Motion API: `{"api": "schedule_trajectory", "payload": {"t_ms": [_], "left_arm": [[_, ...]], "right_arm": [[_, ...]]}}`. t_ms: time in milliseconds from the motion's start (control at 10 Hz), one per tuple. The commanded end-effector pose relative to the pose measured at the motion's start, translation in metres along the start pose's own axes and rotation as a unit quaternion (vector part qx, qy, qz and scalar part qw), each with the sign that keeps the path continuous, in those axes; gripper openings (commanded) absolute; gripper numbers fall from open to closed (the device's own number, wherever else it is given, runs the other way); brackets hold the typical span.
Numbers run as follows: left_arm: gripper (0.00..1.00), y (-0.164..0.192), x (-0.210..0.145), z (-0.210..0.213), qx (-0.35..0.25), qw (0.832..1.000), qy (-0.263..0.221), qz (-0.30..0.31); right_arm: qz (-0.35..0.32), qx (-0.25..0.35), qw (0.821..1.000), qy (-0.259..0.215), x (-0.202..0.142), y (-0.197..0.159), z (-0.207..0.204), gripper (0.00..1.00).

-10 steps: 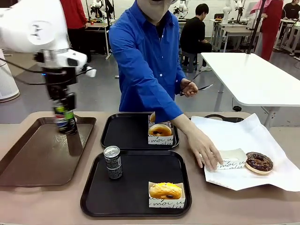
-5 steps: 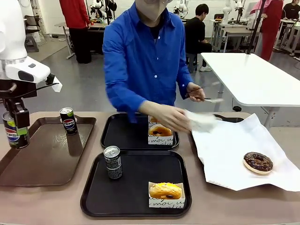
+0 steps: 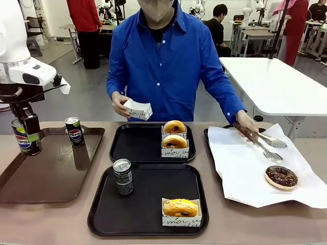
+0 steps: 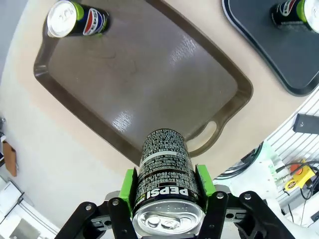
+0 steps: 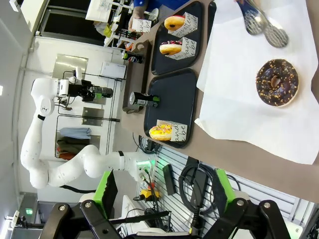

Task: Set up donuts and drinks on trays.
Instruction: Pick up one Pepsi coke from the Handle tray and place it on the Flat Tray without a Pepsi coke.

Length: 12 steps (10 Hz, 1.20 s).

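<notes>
The left gripper (image 4: pixel 167 199) is clamped on a slim dark Pepsi can (image 4: pixel 165 174). In the left wrist view the can sits squarely between the 2 green pads (image 4: pixel 129 191), one pad against each side, silver top toward the camera. In the front view this held can (image 3: pixel 24 137) hangs upright above the far-left edge of the long glossy brown tray (image 3: pixel 46 176), clear of its surface.

A second Pepsi can (image 3: pixel 75 131) stands upright on the far part of the brown tray, to the right of the held can and apart from it. A third dark can (image 3: pixel 123 176) stands at the left of the near black rectangular tray (image 3: pixel 148 204); a yellow-glazed donut in a white printed paper sleeve (image 3: pixel 180 210) lies at that tray's near right. The far black tray (image 3: pixel 134 144) carries 2 sleeved donuts (image 3: pixel 174 140) at its right side.

A chocolate donut (image 3: pixel 281 176) lies on white paper (image 3: pixel 245 168) at the right. The person's hand (image 3: pixel 120 105) holds an empty white sleeve (image 3: pixel 138 109); the other hand (image 3: pixel 246 122) holds metal tongs (image 3: pixel 266 144).

The right gripper (image 5: pixel 162 191) has its jaws wide apart, nothing between them.
</notes>
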<state>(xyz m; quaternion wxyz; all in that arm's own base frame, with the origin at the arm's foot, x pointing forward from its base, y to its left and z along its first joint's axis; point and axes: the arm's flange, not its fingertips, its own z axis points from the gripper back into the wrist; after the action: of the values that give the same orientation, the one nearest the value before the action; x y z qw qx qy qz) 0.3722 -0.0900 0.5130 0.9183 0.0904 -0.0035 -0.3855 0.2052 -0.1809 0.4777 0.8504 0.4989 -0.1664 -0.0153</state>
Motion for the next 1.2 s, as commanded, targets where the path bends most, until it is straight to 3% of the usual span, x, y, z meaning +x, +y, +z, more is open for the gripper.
{"api": "schedule_trajectory", "payload": {"t_ms": [0, 600, 1100], "left_arm": [[0.58, 0.006, 0.021, 0.01, -0.01, 1.0, -0.024, -0.01], [0.58, 0.023, 0.136, 0.017, -0.066, 0.997, -0.038, 0.006], [0.58, 0.011, 0.19, 0.012, -0.059, 0.996, -0.065, 0.016]], "right_arm": [[0.009, 0.012, 1.0, -0.006, 0.0, -0.001, 0.0, 1.0], [0.009, 0.012, 1.0, -0.006, 0.0, -0.001, 0.0, 1.0], [0.009, 0.012, 1.0, -0.006, 0.0, -0.001, 0.0, 1.0]]}}
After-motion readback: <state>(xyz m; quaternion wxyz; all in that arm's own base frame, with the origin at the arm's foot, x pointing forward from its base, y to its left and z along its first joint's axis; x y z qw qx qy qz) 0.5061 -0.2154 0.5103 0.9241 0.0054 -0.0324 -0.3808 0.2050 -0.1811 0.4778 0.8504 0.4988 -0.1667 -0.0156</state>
